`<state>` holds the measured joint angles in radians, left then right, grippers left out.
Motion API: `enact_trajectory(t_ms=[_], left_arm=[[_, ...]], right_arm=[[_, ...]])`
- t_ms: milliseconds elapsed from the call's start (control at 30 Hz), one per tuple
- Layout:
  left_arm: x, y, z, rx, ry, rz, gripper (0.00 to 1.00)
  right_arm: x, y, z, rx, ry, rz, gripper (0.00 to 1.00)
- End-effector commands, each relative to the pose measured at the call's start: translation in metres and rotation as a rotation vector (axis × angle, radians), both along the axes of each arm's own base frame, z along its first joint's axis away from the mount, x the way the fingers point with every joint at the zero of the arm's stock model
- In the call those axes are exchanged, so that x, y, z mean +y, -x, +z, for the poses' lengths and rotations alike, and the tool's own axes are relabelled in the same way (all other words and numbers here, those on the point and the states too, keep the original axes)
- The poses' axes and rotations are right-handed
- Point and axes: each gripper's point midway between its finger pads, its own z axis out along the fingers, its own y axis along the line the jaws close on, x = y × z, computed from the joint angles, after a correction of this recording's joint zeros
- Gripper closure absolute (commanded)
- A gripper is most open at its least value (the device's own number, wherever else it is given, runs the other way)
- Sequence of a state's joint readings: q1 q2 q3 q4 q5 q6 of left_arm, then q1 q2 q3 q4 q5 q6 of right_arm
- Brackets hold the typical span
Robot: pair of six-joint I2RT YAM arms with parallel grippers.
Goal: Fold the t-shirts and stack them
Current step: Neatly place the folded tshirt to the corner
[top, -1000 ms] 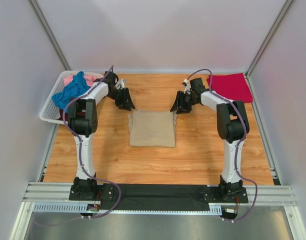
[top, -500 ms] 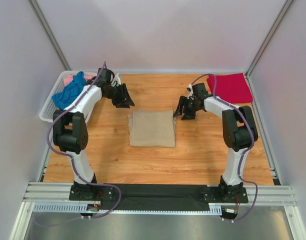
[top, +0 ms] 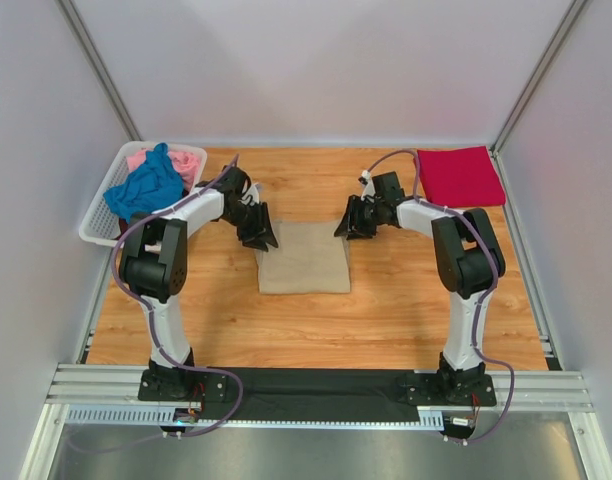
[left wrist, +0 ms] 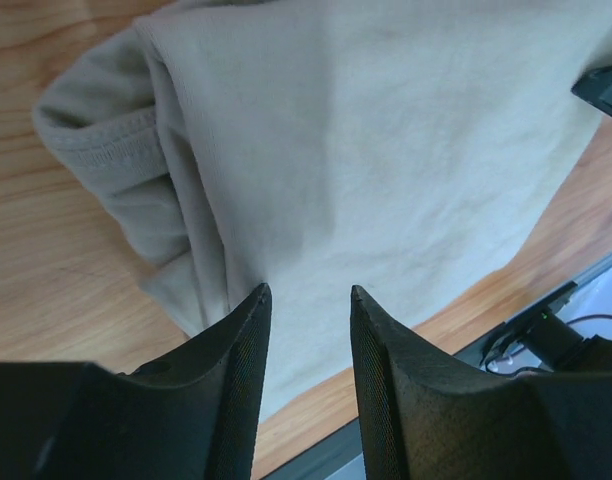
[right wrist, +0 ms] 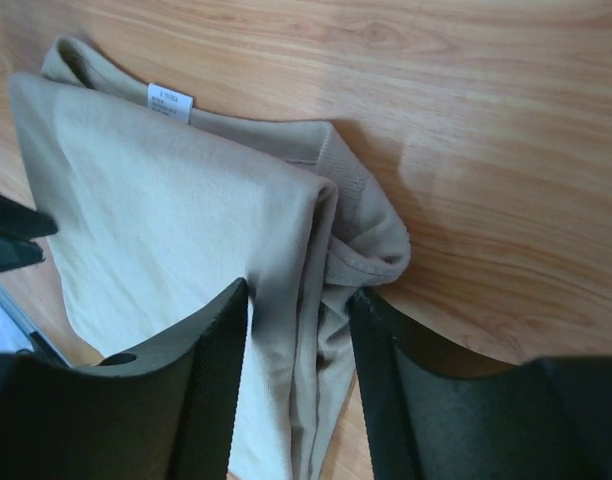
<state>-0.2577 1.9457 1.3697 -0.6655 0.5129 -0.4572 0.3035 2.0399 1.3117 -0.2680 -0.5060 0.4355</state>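
Tan t-shirt (top: 304, 257) lies folded into a rough rectangle at the centre of the wooden desk (top: 386, 300), flat, between the two arms. Left hand (top: 258, 228) is down at the shirt's far-left corner. In the left wrist view that hand (left wrist: 308, 292) has its fingers (left wrist: 236, 370) parted, with smooth tan cloth showing in the gap between them and the bunched, ribbed edge of the shirt just to the left. No cloth looks pinched. Right hand (top: 348, 222) is down at the far-right corner. In the right wrist view that hand (right wrist: 298, 290) also has its fingers (right wrist: 221, 360) apart, straddling the shirt's folded edge; whether the pads touch the cloth cannot be told. A white label (right wrist: 170, 101) shows on the shirt's far side, and loose folds bulge out past the right finger. Red t-shirt (top: 460, 175) lies folded flat at the far-right corner of the desk, well apart from the tan one. White lattice basket (top: 98, 222) stands at the far-left edge, holding a crumpled blue t-shirt (top: 146, 187) with a pink t-shirt (top: 186, 160) behind it.
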Motion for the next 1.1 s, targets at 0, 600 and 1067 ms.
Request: enact_trajectory(t_ms=[0,600,1067], left_arm=[[0.009,-0.001,-0.013,0.011,-0.038,0.002,0.55],[0.022,0.005,0.037,-0.015,-0.045,0.017,0.53],[0.012,0.057,0.039,0.027,0.102,0.012,0.51]], right_arm=[[0.003,-0.006,-0.009,-0.042,-0.051,0.041,0.58],[0.007,-0.023,0.022,-0.063,-0.258,0.141,0.49],[-0.009,0.025,0.005,0.021,-0.099,0.091,0.36]])
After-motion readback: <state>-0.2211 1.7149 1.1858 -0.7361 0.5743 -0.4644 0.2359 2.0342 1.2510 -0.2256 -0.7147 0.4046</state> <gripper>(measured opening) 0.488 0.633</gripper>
